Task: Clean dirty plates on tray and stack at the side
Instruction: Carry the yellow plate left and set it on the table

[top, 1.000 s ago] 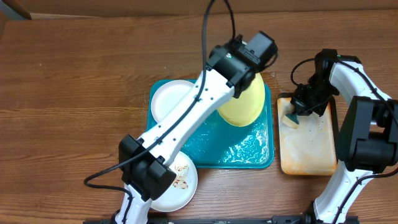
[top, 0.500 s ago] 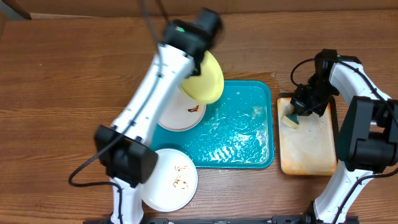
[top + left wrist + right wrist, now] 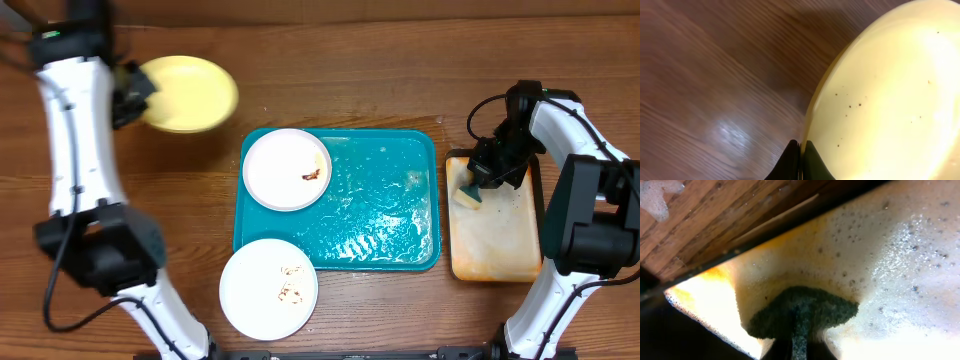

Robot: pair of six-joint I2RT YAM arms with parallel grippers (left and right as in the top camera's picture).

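left gripper [image 3: 133, 90] clamped on rim of yellow plate [image 3: 190, 92], over the table well left of teal tray [image 3: 390, 230]. white plate [image 3: 287, 168] sits in tray's far-left corner, second white plate [image 3: 268, 288] overlaps its near-left edge. right gripper [image 3: 482, 176] shut tight on sponge [image 3: 802, 311] in small tray [image 3: 500, 245].

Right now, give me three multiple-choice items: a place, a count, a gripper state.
1. Where is the yellow plate? A on the teal tray; B in the small tray; C off both, over the table, far left.
2. How many white plates show? A one; B two; C three.
3. The right gripper is: A shut on the sponge; B open, empty; C out of view.
C: bare wood lies beneath it. B: one on the tray, one at its near-left corner. A: it pinches the sponge in the small tray.
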